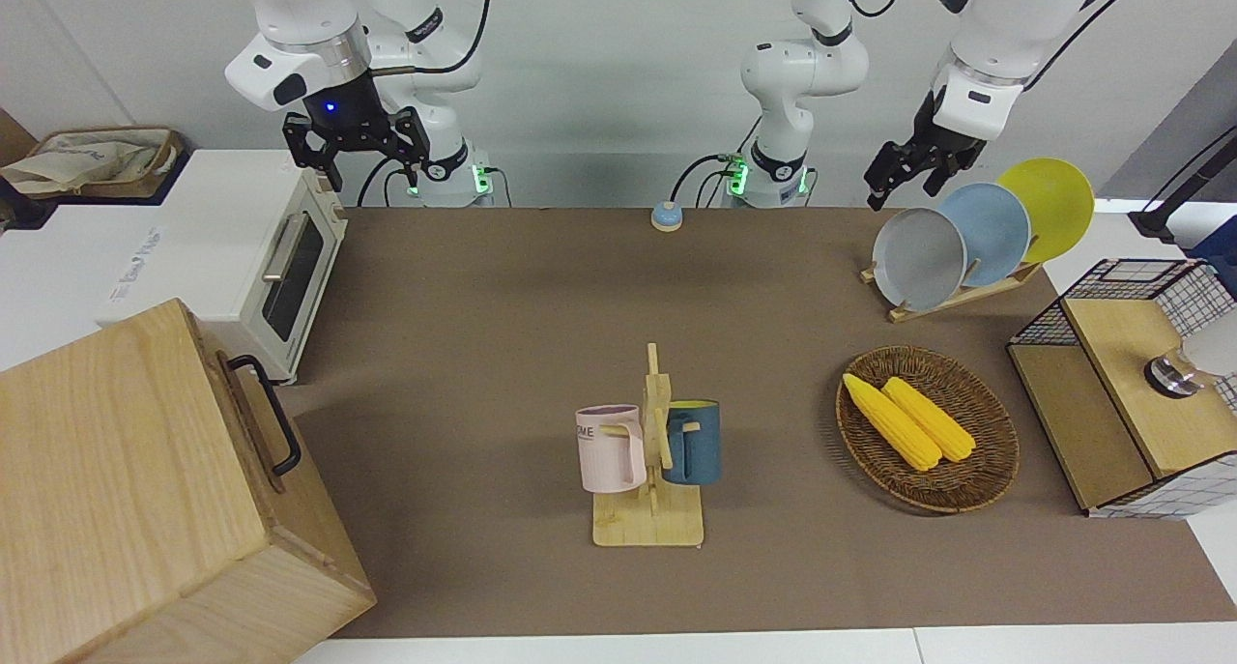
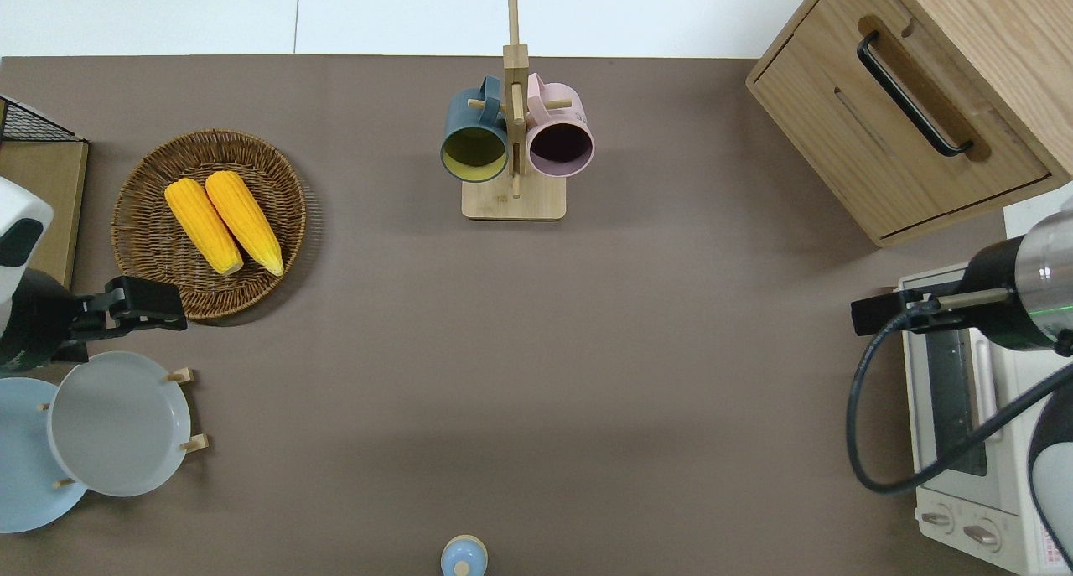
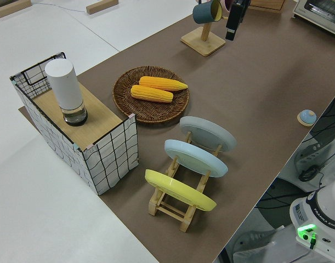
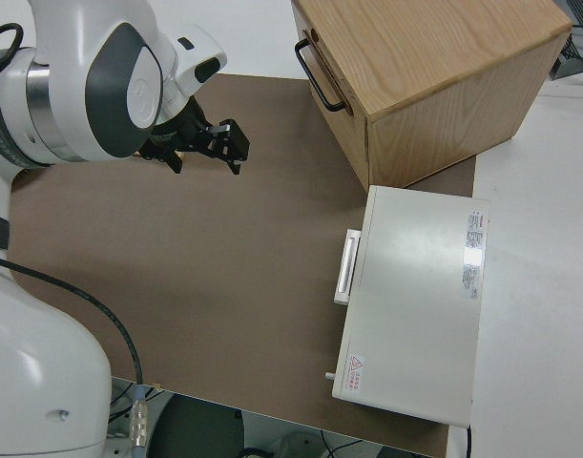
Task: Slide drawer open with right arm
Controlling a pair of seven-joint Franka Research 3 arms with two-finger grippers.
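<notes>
The drawer is the wide pale-wood front of the big cabinet at the right arm's end of the table. It sits flush and shut, and its black bar handle is free. The handle also shows in the right side view. My right gripper, with a blue light above it, hangs open and holds nothing. In the overhead view the right gripper is over the table by the toaster oven's door, well apart from the handle. The right gripper also shows from the side. The left arm is parked.
A white toaster oven stands beside the cabinet, nearer to the robots. Mid-table is a mug rack with a pink and a blue mug. A corn basket, a plate rack, a wire-mesh box and a blue button are also there.
</notes>
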